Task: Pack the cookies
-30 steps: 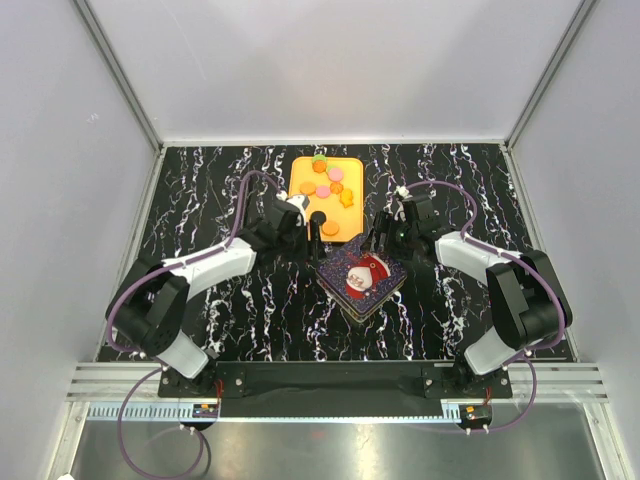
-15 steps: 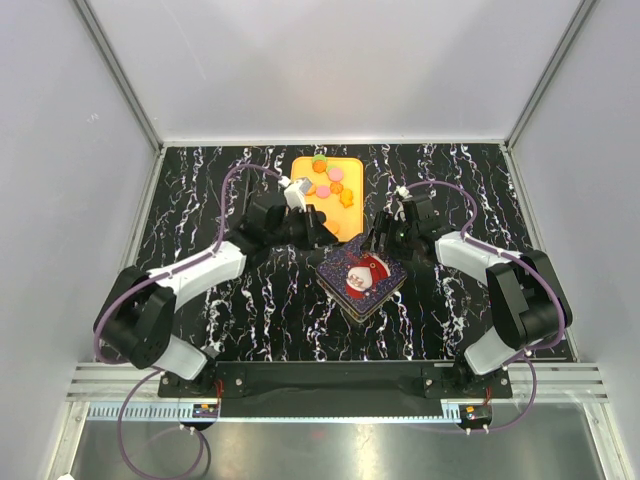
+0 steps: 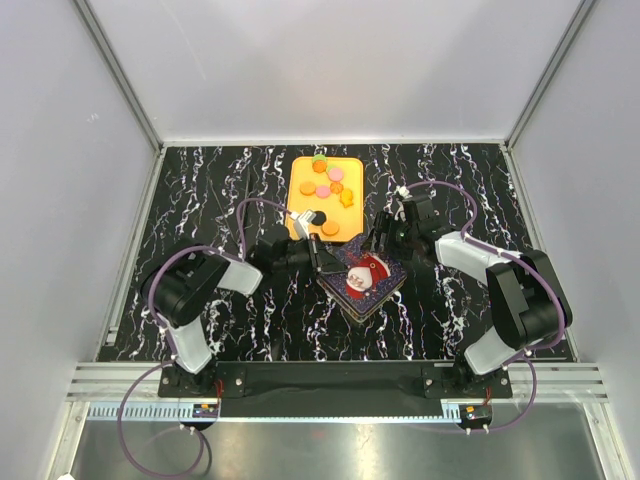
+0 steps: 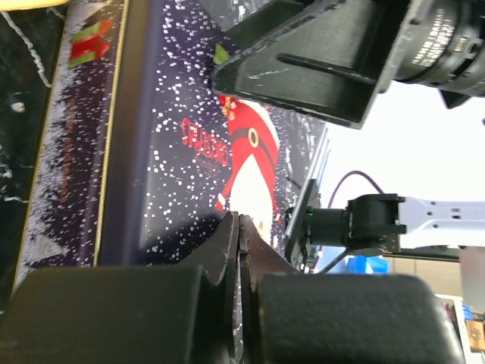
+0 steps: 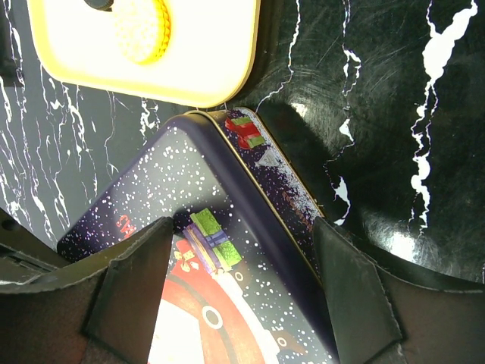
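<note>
The cookies [image 3: 324, 191] lie as several small orange, pink and black discs on an orange tray [image 3: 298, 175] at the back middle. One orange cookie [image 5: 141, 26] shows on the tray's near end [image 5: 198, 65] in the right wrist view. A dark blue Santa tin [image 3: 362, 279] sits just in front of the tray, lid on. My left gripper [image 3: 318, 258] is shut on nothing, its tips low at the tin's left corner, over the lid [image 4: 163, 144]. My right gripper [image 5: 242, 292] is open, astride the tin's far right edge [image 5: 265, 189].
The black marbled tabletop [image 3: 230, 300] stretches around the tin and tray, fenced by white walls on three sides. My right gripper [image 4: 303, 64] looms close above the lid in the left wrist view. Purple cables loop off both arms.
My left arm swung from the tray's near edge down to the tin's left corner, and its jaws went from open to shut. The right arm stayed put.
</note>
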You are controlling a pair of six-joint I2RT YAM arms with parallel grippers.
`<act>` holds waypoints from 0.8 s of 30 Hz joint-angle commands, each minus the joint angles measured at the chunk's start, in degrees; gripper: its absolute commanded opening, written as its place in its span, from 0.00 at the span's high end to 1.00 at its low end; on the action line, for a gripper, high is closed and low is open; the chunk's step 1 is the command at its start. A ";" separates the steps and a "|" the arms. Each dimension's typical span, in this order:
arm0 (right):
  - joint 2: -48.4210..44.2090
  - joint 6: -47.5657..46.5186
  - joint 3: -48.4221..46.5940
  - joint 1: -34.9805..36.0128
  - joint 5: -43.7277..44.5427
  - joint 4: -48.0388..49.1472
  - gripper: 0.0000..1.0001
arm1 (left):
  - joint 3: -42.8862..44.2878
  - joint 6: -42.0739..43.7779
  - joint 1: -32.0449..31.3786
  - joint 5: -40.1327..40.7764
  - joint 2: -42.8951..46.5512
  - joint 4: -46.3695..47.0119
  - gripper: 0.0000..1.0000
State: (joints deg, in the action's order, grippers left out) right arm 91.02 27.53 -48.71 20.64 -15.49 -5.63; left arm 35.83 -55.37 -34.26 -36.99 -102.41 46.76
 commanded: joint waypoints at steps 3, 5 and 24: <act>1.35 -0.90 1.69 0.45 3.18 -3.95 0.19 | -3.14 1.76 -0.10 2.10 -2.27 -2.09 1.00; 1.35 -0.81 1.69 0.45 2.92 -3.86 0.20 | -2.88 2.72 -0.10 1.67 -1.04 -2.73 1.00; 1.70 -0.46 1.69 0.45 2.83 -3.42 0.20 | 9.27 4.40 -0.72 -5.11 10.31 -7.93 1.00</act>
State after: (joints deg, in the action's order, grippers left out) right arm 91.02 28.14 -48.60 20.62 -15.57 -5.48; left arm 47.18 -50.48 -35.46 -40.36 -90.54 34.35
